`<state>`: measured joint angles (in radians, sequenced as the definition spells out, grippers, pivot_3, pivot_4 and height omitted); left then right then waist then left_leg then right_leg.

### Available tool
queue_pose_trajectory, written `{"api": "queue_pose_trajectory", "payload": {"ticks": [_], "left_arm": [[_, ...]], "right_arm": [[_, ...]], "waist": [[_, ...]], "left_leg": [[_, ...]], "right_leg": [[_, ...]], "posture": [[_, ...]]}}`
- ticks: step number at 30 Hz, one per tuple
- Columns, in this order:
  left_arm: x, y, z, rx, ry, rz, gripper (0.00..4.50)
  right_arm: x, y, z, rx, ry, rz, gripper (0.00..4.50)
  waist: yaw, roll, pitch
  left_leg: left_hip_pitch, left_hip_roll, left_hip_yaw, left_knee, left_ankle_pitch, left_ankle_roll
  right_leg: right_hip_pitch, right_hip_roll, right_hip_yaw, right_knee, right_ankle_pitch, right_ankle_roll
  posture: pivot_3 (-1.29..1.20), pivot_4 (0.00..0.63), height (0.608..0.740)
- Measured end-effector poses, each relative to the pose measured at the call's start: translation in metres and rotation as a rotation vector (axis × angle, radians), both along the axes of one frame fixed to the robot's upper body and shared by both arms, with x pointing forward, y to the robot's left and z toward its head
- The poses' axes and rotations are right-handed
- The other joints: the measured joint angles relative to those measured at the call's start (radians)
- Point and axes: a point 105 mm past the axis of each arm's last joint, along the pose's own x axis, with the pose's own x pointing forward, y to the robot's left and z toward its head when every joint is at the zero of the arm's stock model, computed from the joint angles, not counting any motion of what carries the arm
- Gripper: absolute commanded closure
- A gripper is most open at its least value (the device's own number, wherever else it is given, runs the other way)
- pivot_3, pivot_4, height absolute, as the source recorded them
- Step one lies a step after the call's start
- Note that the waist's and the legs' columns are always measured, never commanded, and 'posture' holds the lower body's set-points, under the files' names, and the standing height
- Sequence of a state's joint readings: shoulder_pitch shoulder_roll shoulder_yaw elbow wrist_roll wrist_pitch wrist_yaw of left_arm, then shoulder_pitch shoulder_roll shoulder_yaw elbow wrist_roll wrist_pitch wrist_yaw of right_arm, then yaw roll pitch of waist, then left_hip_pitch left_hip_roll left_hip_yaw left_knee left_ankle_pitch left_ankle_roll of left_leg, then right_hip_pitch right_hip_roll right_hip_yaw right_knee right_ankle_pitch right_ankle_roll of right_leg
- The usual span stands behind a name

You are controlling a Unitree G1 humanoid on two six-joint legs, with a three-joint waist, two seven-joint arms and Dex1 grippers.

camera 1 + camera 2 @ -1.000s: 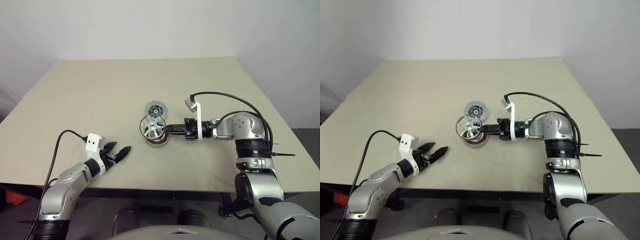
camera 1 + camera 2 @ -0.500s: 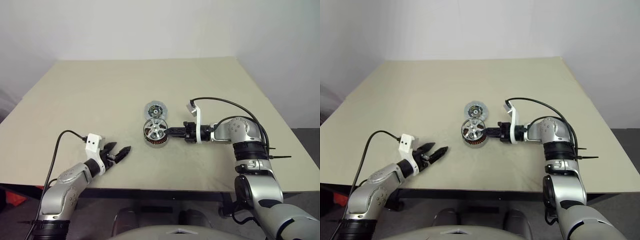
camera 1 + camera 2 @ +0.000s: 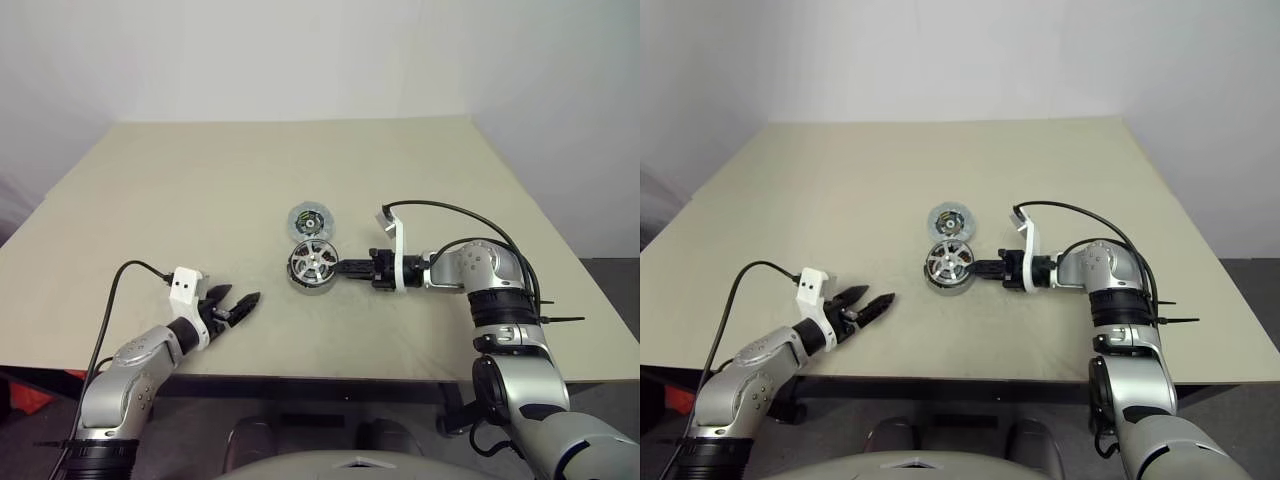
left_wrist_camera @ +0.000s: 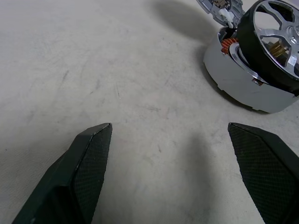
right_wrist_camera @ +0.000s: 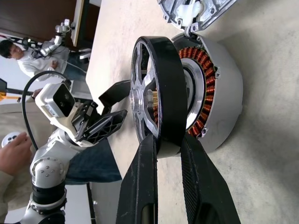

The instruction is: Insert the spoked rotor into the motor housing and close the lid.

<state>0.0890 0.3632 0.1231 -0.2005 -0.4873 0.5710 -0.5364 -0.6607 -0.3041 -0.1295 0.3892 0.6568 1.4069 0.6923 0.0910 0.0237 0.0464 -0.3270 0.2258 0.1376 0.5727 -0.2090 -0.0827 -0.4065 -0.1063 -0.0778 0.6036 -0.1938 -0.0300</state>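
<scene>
Two sets of fingers here, so nearest first: my left fingers (image 3: 240, 304) are spread wide with nothing in them, hovering low over the surface (image 3: 180, 200) near its front edge, well apart from the parts. Further out, my right fingers (image 5: 163, 154) are pinched on the dark rim of the spoked rotor (image 3: 312, 263), which sits tilted on top of the motor housing (image 5: 219, 93), copper windings showing underneath. Just behind it the lid (image 3: 310, 219) lies flipped open, joined at the housing's far edge.
</scene>
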Motion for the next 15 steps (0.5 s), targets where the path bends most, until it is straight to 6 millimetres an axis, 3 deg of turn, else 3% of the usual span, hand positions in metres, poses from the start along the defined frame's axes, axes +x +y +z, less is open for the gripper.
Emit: {"api": "queue_pose_trajectory", "payload": {"ticks": [15], "left_arm": [[-0.0003, 0.0010, -0.0006, 0.003, 0.002, 0.009, 0.25]], "right_arm": [[0.0019, 0.0031, -0.0038, -0.012, -0.023, 0.009, 4.10]], "waist": [[-0.002, -0.002, -0.001]], "left_leg": [[0.001, 0.000, 0.000, 0.000, 0.000, 0.000]], "right_leg": [[0.000, 0.000, 0.000, 0.001, 0.000, 0.000]], "posture": [[0.00, 0.000, 0.740]]}}
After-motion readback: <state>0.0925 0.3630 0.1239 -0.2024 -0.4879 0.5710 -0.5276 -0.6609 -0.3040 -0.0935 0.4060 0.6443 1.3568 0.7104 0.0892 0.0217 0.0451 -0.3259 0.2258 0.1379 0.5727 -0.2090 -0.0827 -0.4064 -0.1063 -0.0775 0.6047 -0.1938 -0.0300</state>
